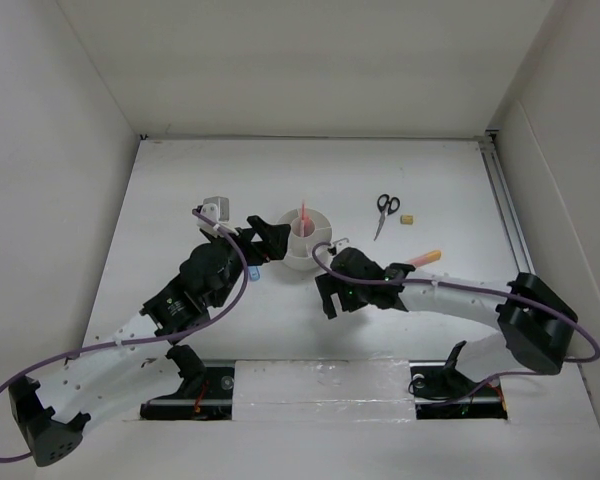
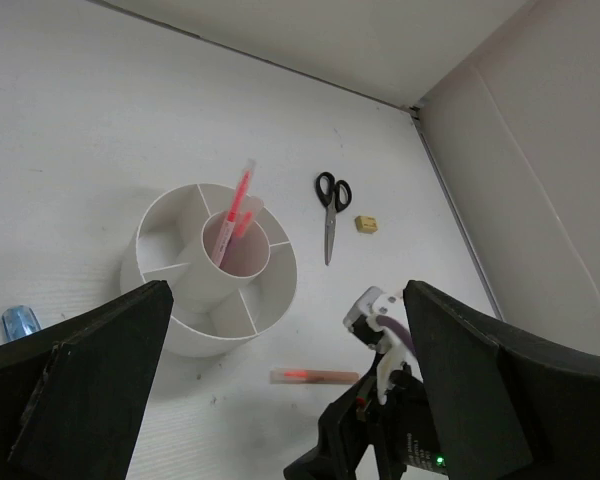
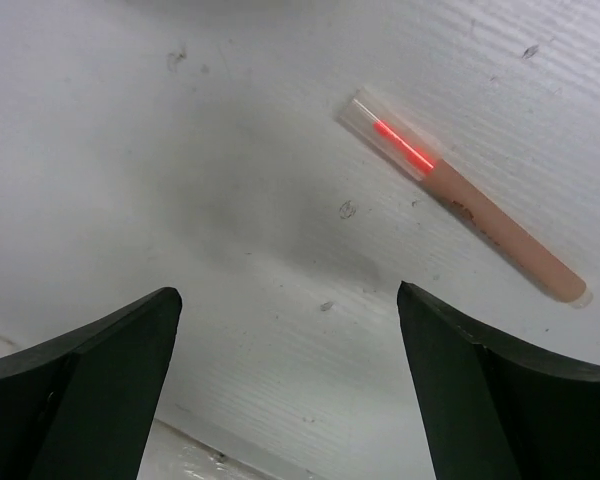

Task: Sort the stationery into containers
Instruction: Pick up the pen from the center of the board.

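Observation:
The white round organizer (image 1: 307, 250) (image 2: 185, 320) stands mid-table with thin pink pens (image 1: 304, 214) (image 2: 234, 211) upright in its centre cup. My left gripper (image 1: 271, 240) (image 2: 287, 290) hovers open at its left side, holding nothing. My right gripper (image 1: 328, 297) (image 3: 288, 292) is open just in front of and to the right of the organizer, above bare table. A pinkish pen with a clear cap (image 3: 460, 200) (image 2: 315, 376) lies flat beyond its fingertips, untouched. Black scissors (image 1: 385, 212) (image 2: 330, 205), a tan eraser (image 1: 408, 219) (image 2: 366, 224) and an orange marker (image 1: 426, 258) lie to the right.
A blue marker (image 1: 254, 272) (image 2: 20, 322) lies left of the organizer under my left arm. White walls enclose the table on three sides, with a rail (image 1: 502, 200) along the right edge. The right arm's purple cable (image 1: 460, 285) arches over the table.

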Controlling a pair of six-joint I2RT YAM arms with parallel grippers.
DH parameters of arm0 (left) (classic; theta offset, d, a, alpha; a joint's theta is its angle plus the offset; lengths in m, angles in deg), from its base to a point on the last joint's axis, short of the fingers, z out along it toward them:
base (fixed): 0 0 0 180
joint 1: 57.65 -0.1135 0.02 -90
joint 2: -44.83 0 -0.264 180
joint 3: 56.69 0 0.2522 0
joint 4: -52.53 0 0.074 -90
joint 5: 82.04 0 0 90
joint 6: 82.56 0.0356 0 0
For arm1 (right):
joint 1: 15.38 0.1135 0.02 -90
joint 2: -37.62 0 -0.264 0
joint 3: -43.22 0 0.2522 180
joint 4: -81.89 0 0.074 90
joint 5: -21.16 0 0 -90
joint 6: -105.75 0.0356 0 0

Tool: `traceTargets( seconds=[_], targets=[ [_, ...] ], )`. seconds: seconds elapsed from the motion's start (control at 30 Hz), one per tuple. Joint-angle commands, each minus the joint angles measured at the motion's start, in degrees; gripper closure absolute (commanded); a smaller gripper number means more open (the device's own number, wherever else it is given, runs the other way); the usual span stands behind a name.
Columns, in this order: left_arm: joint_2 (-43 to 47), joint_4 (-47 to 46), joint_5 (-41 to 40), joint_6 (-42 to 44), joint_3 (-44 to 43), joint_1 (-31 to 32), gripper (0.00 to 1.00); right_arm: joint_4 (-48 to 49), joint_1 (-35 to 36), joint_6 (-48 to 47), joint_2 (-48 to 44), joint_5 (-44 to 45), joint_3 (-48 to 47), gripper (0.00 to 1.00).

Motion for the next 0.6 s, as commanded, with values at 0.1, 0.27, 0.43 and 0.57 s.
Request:
traceTargets(
  seconds=[0.1,0.27,0.43,0.57],
  targets=[
    [0.4,-3.4,0.4,1.5,0.6,-0.1,0.0,1.8,-3.0,-2.0,-5.0,3.4,-1.9,0.03],
    [0.4,-3.4,1.0,1.5,0.6,-0.1,0.0,5.1,-5.0,-5.2,-0.8,4.0,-2.5,0.02],
    [0.4,-4.6,2.7,2.0,1.1,-0.1,0.0,12.1,-7.5,-6.4,0.4,4.2,-1.2,0.01],
    [0.4,-4.6,2.7,2.6,1.1,-0.1,0.0,13.4,-8.0,-9.9,-0.3,1.0,-1.2,0.01]
  ],
)
